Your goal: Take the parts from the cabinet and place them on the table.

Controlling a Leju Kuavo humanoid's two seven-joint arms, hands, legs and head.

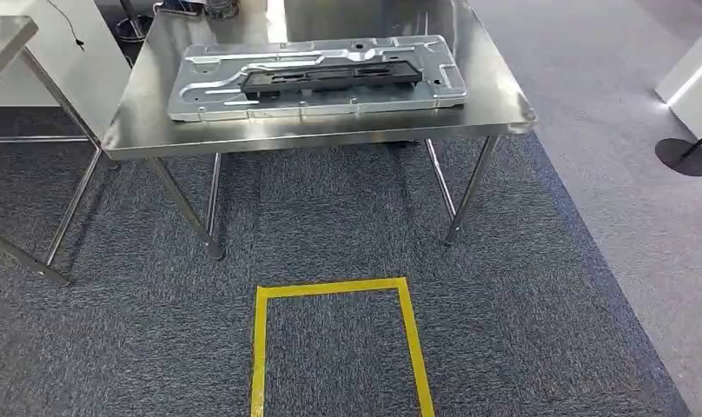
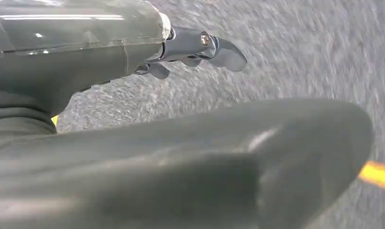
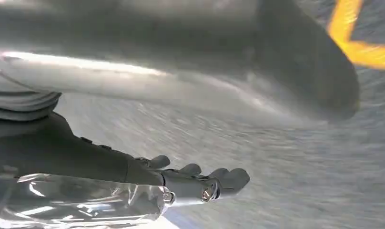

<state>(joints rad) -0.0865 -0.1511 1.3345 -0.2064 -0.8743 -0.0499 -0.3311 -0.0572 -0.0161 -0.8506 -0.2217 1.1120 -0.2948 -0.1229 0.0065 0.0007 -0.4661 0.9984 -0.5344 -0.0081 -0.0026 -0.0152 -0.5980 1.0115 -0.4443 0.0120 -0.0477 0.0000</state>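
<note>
A silver stamped metal panel (image 1: pixel 317 95) lies flat on the steel table (image 1: pixel 504 109) ahead of me. A long black plastic part (image 1: pixel 330 76) rests on top of the panel. Both arms hang low over the carpet. In the left wrist view my left hand (image 2: pixel 195 47) holds nothing and its fingers are stretched out. In the right wrist view my right hand (image 3: pixel 200 183) also holds nothing, and its dark fingers are extended side by side. Both hands are far from the table and the parts.
A yellow tape rectangle (image 1: pixel 259 347) marks the grey carpet just before me, short of the table's legs (image 1: pixel 469 191). A second steel table (image 1: pixel 4 35) stands at the left. At the right are a white unit (image 1: pixel 691 82) and a black round stand base (image 1: pixel 685 156).
</note>
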